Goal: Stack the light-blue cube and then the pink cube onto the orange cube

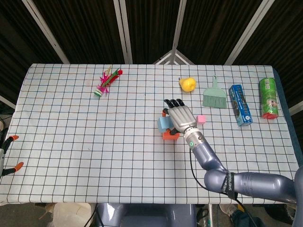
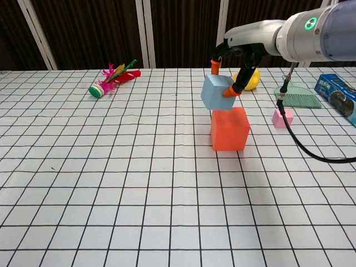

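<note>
My right hand [image 1: 180, 117] [image 2: 233, 64] pinches the light-blue cube [image 2: 216, 92] [image 1: 164, 124] between orange-tipped fingers. The cube hangs tilted, just above the back left corner of the orange cube [image 2: 230, 129] [image 1: 169, 136]; whether they touch I cannot tell. The orange cube stands on the checked tablecloth near the middle. In the head view most of the light-blue cube shows beside the hand. The small pink cube [image 2: 282, 118] [image 1: 201, 119] sits on the cloth to the right of the hand. My left hand is seen only at the left edge of the head view.
A yellow pear-like toy [image 1: 187, 84], a green dustpan brush [image 1: 215, 97], a blue box [image 1: 240, 104] and a green can [image 1: 269, 98] lie along the back right. A feathered shuttlecock [image 1: 107, 82] lies at the back left. My left hand's orange-tipped fingers are at the left edge.
</note>
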